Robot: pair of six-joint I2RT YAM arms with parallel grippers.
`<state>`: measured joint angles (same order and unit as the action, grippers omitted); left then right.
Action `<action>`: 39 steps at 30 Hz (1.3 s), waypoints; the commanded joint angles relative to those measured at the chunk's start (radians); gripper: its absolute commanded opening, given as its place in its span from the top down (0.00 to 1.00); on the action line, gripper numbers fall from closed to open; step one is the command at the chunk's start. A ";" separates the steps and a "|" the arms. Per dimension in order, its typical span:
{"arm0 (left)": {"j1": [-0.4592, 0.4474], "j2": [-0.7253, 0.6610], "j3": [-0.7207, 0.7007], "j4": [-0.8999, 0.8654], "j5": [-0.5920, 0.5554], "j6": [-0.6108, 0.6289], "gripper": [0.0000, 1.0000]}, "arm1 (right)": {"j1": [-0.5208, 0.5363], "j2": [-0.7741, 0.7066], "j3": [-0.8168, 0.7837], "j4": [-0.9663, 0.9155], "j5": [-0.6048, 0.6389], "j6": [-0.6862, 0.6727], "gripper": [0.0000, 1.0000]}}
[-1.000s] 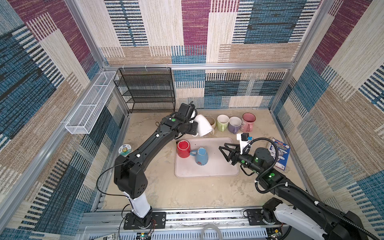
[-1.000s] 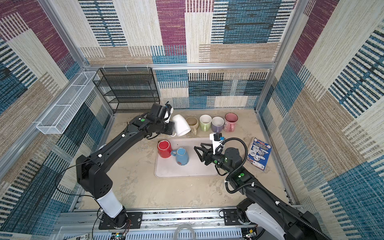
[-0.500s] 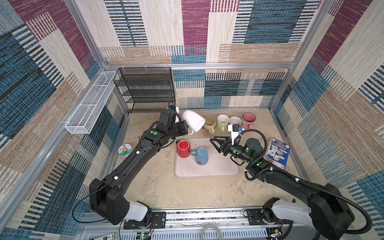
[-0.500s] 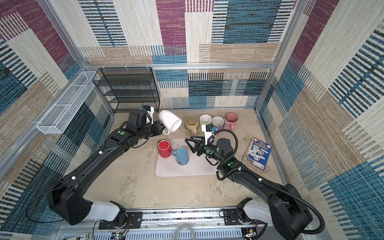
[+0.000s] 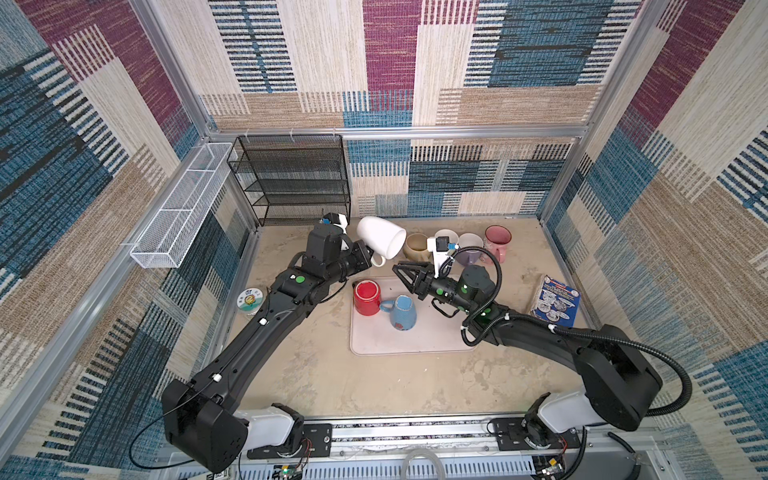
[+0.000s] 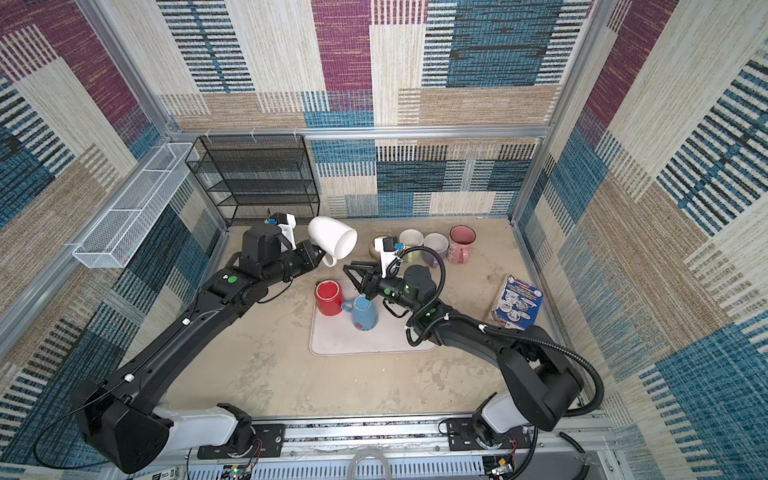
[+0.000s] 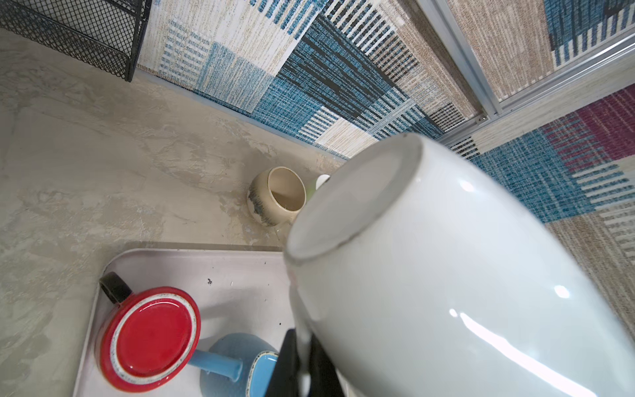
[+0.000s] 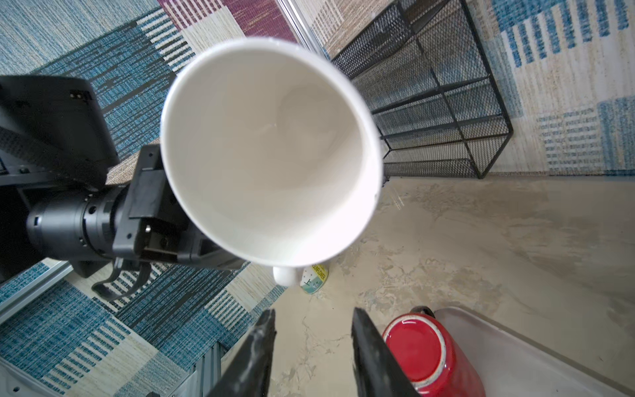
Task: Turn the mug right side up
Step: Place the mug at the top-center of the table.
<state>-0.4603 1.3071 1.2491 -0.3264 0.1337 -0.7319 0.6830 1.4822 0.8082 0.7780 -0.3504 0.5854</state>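
**Work cell.** The desk (image 5: 332,382) has a mottled beige surface, stained in places. It is enclosed on three sides by walls of woven patchwork panels in blue, magenta and cream, set in aluminium framing. A black mesh rack (image 5: 291,178) stands in the far corner on the left arm's side. A white wire basket (image 5: 183,212) hangs on the adjacent wall. A round tin (image 5: 250,300) lies near that wall, and a printed packet (image 5: 555,301) lies near the opposite wall.

**Task item.** The white mug (image 5: 381,237) is held clear of the desk, tilted on its side, with its mouth facing the right claw (image 5: 404,277). The left claw (image 5: 368,258) is clamped on the mug's handle. The right claw's jaws stand apart with nothing between them, near the mug's mouth but not touching it.

**Other items.** A pale tray (image 5: 415,345) at the centre of the desk carries a red mug (image 5: 366,297) and a blue mug (image 5: 402,313), both inverted. A row of mugs (image 5: 469,249) stands upright by the back wall.
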 commanded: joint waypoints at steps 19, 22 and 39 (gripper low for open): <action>0.006 -0.015 0.002 0.096 0.020 -0.041 1.00 | 0.039 0.164 0.177 0.103 0.023 0.001 0.60; 0.006 -0.009 0.000 0.101 0.026 -0.044 1.00 | 0.039 0.174 0.189 0.111 0.022 0.002 0.60; 0.006 -0.014 -0.057 0.138 0.031 -0.060 1.00 | 0.039 0.199 0.211 0.138 0.055 0.025 0.88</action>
<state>-0.4534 1.2987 1.2003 -0.2058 0.1341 -0.8051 0.7223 1.6844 1.0187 0.8318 -0.3294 0.5915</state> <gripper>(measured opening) 0.102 0.152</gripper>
